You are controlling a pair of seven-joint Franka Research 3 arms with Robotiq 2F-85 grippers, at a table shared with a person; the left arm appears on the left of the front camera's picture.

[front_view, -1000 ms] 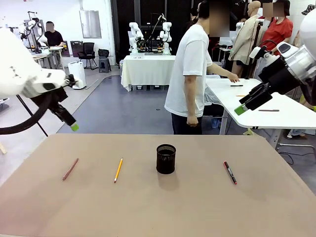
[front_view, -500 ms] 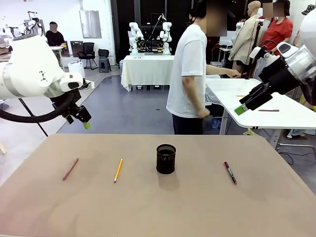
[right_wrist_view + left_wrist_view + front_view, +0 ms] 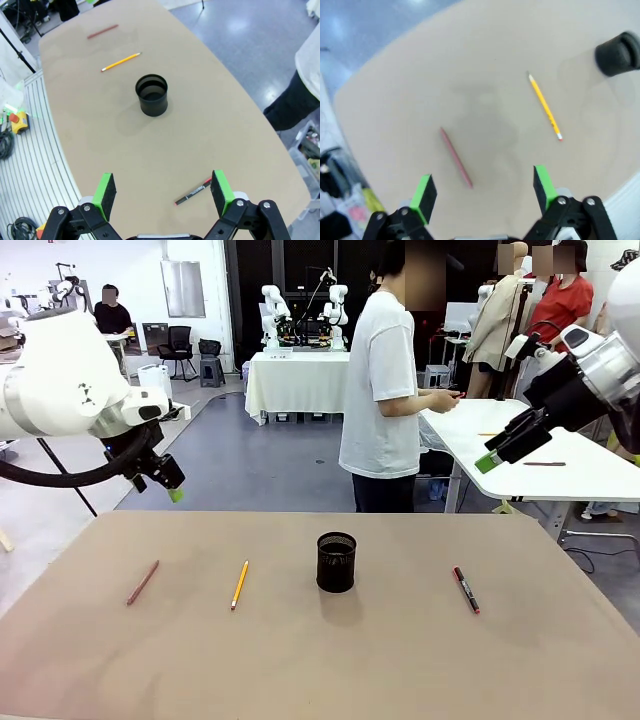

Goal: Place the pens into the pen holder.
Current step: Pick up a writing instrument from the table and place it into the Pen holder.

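The black mesh pen holder (image 3: pixel 336 561) stands upright at the table's middle. To its left lie a yellow pencil (image 3: pixel 239 584) and a dark red pen (image 3: pixel 142 582); to its right lies a black marker with red ends (image 3: pixel 465 589). My left gripper (image 3: pixel 172 488) hangs open above the table's far left edge. In the left wrist view it (image 3: pixel 485 192) hovers high over the red pen (image 3: pixel 456 157), with the pencil (image 3: pixel 545 106) and the holder (image 3: pixel 618 52) farther off. My right gripper (image 3: pixel 487 462) is open and high at the right, on the marker's side of the holder (image 3: pixel 151 94).
A person in a white shirt (image 3: pixel 385 390) stands beyond the far edge, hands at a white side table (image 3: pixel 540 455). The brown tabletop (image 3: pixel 320 660) has wide free room around every pen. A ribbed grey floor strip (image 3: pixel 30 165) runs along the table's side.
My left arm swung in from the left to the table's far left edge. The right arm stayed put. The person raised a lowered arm at the side table.
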